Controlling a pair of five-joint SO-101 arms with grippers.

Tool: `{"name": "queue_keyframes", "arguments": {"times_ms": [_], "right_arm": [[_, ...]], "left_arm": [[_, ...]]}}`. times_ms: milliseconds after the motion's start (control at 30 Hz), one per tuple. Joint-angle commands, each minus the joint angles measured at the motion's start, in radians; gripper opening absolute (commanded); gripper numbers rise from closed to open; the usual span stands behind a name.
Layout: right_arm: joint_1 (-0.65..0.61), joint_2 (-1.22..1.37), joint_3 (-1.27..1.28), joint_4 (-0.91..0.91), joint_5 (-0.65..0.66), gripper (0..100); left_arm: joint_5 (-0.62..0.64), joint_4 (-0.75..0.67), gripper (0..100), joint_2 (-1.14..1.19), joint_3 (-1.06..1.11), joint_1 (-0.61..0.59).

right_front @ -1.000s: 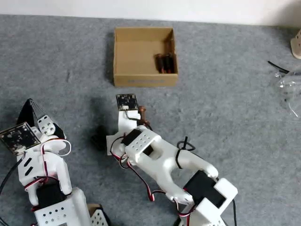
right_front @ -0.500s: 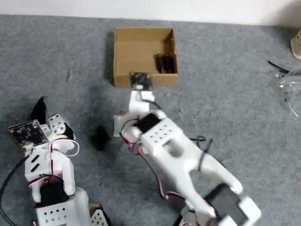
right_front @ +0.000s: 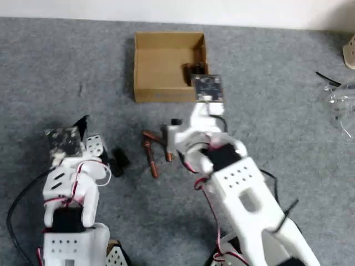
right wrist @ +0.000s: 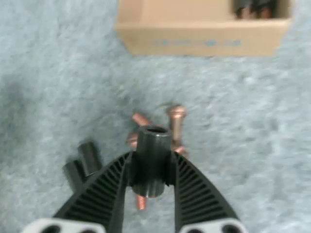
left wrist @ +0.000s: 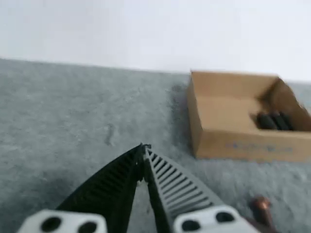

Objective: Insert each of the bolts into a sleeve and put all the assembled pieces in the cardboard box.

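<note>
Desk [right_front: 288, 138]: grey, carpet-like cover; runs back to the wall
Wall [right_front: 233, 8]: plain white; along the desk's far edge
Clear plastic piece [right_front: 339, 101]: at the desk's right edge
Black wire [right_front: 327, 78]: thin; just beside the clear plastic piece
Pale object [right_front: 349, 52]: cut off at the right edge; kind unclear

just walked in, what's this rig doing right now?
The right gripper is shut on a black sleeve, held over a few loose copper bolts on the carpet in front of the cardboard box. The left gripper is shut and empty, over carpet off to the side. A couple of spare sleeves lie between the arms. Some dark assembled pieces already sit at one end of the box, so the job looks partly done.
</note>
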Motion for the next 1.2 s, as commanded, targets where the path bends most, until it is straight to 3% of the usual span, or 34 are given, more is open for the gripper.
{"name": "queue_keyframes", "arguments": {"times_ms": [0,167,333,600,767,1000,1167], "right_arm": [[0.062,-0.171,0.036,0.001,0.055,0.5],[0.119,-0.335,0.150,-0.001,0.124,0.5],[0.206,-0.466,0.275,-0.001,0.149,0.5],[0.237,-0.754,0.475,-0.001,0.170,0.5],[0.237,-0.898,0.541,-0.005,0.219,0.5],[0.229,-0.937,0.625,-0.062,0.219,0.5],[0.229,-0.937,0.628,-0.062,0.222,0.5]], "left_arm": [[-0.006,-0.003,1,0.294,-0.162,0.067],[0.009,-0.005,1,0.610,-0.302,0.165],[0.250,-0.005,1,0.750,-0.389,0.213],[0.269,0.005,1,0.877,-0.475,0.216],[0.275,0.121,1,0.951,-0.570,0.223],[0.456,0.273,4,1.102,-0.684,0.300],[0.459,0.322,4,1.236,-0.763,0.377]]}}
